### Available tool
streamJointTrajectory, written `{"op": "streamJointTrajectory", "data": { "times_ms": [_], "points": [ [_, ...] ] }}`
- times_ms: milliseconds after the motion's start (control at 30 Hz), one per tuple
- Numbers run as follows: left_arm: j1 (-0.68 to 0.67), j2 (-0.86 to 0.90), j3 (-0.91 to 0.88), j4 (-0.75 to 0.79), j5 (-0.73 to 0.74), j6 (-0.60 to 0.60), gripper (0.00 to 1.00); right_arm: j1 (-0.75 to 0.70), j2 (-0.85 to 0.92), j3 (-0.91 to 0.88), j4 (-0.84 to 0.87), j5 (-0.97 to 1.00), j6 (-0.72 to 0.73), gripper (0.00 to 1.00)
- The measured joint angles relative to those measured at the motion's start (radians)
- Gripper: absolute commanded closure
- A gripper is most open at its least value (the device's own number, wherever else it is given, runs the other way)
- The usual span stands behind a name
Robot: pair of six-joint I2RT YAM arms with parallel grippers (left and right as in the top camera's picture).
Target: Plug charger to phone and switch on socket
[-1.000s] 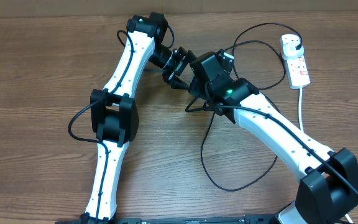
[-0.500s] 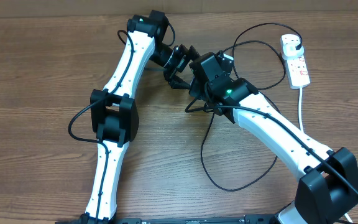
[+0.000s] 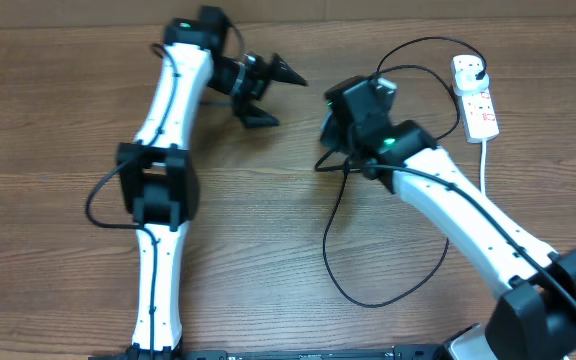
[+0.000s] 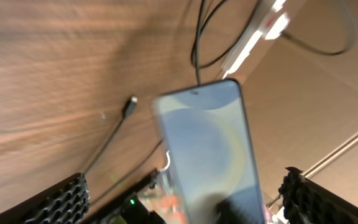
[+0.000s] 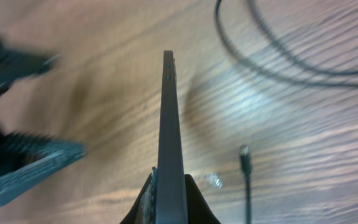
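My right gripper (image 5: 169,198) is shut on the phone (image 5: 169,112), which I see edge-on, held upright above the table. The left wrist view shows the phone's pale teal screen (image 4: 207,155), blurred. My left gripper (image 3: 274,94) is open and empty, a short way left of the phone. The charger's black cable (image 3: 333,250) loops over the table. Its connector tip (image 5: 244,151) lies loose on the wood just right of the phone and also shows in the left wrist view (image 4: 129,106). Its plug (image 3: 479,70) sits in the white socket (image 3: 478,108) at the far right.
The socket's thick white lead (image 3: 485,170) runs toward the front along the right side. The right arm (image 3: 458,215) crosses the cable loops. A cardboard wall (image 4: 328,106) stands behind the socket.
My left arm has swung left, away from the phone, its gripper now open and apart from it. My right gripper has shifted slightly right with the phone.
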Motion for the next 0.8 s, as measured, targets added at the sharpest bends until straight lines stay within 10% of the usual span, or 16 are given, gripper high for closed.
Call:
{"op": "streamJointTrajectory", "data": {
  "times_ms": [800],
  "points": [
    [0.190,-0.877,-0.074,-0.246,-0.360,0.223,0.03,-0.100,-0.073,0.000,0.026,-0.245,-0.015,0.96]
  ]
}}
